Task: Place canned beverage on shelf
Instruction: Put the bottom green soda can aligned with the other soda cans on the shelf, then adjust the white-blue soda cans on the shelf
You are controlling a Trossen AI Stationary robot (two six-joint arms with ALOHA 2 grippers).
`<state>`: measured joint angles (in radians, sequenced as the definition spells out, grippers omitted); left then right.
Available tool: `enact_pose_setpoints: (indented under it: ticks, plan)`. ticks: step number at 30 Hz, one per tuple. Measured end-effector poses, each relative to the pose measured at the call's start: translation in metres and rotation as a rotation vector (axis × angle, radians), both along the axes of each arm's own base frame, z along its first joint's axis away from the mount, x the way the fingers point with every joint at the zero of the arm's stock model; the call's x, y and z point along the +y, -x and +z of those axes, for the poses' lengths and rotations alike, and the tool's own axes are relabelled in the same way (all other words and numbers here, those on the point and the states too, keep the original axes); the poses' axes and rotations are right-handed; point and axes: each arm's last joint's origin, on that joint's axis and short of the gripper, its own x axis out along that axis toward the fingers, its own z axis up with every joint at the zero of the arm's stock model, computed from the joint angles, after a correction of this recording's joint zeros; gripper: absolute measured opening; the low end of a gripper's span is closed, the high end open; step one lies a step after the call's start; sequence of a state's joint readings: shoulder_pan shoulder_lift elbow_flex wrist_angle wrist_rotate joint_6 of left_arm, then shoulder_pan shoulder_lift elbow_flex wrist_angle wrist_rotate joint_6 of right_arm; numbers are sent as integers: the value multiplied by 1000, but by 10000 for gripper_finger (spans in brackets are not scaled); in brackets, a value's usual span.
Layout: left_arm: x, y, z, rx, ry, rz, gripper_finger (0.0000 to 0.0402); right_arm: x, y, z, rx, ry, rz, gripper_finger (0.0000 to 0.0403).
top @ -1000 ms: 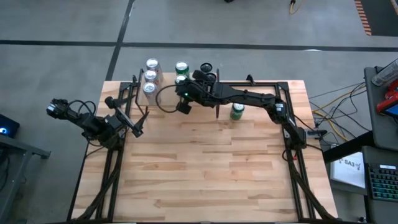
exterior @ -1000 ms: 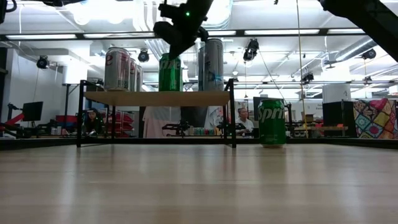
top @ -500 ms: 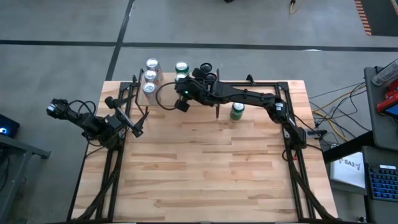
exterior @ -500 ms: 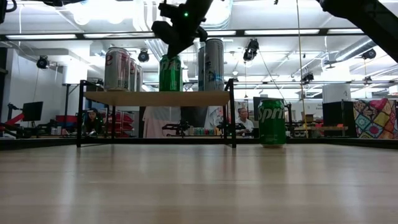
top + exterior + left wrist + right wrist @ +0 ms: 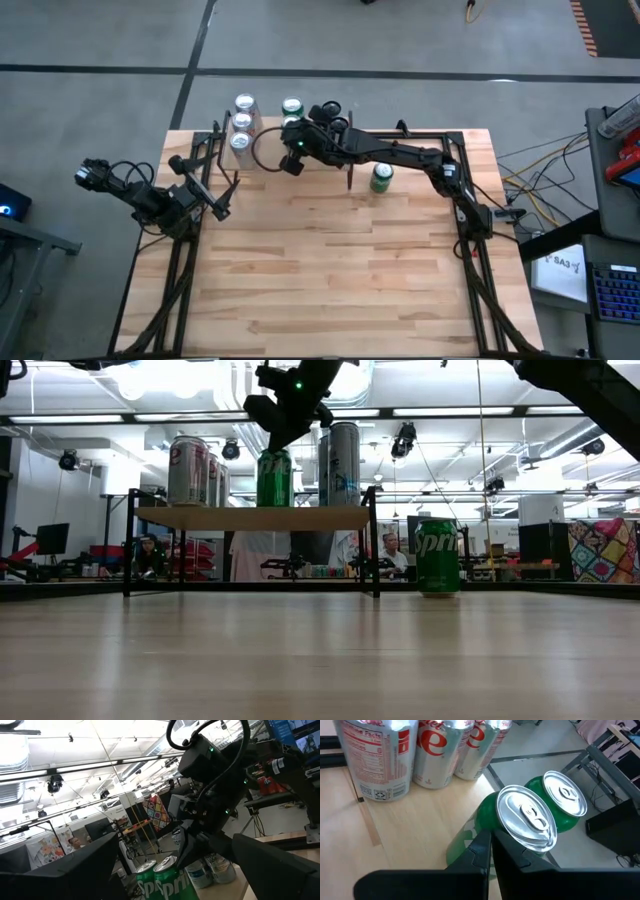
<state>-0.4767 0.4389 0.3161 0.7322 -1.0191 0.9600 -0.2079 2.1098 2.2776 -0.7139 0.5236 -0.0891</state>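
Pressing together with no gap between them, the right gripper's (image 5: 490, 851) two dark fingers hold nothing; in the right wrist view their tips sit just beside the silver lid of a green Sprite can on the shelf (image 5: 527, 822), though whether they touch it cannot be told. From the low view this right gripper hangs right above that can's (image 5: 273, 478) top. A second green can (image 5: 563, 800) stands close behind it, and tall silver cans with red lettering (image 5: 385, 757) stand in a group further along the plank. Seen from above, the right arm (image 5: 390, 154) stretches from the table's right edge across to the far left part, ending over the small raised light-wood shelf on thin black legs (image 5: 255, 518). Another green Sprite can (image 5: 437, 557) stands upright on the large light-wood tabletop (image 5: 330, 270), just to the right of the shelf and apart from it. Waiting at the table's left edge, the left gripper (image 5: 215, 200) has its fingers spread wide and nothing between them.
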Motion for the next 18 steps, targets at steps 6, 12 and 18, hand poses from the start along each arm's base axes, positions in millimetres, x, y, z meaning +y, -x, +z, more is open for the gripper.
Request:
enact_pose_setpoints:
  ticks: [6,12,18]
  plan:
    - [0,0,0,0,0,0,375,5,-1,3,-4,1,9,9]
    - [-1,-1,1,-24,-4,-46,375,32,0,21,-28,2,65,9]
    - [-4,-6,-3,8,-30,-63,375,52,18,47,-59,-10,88,9]
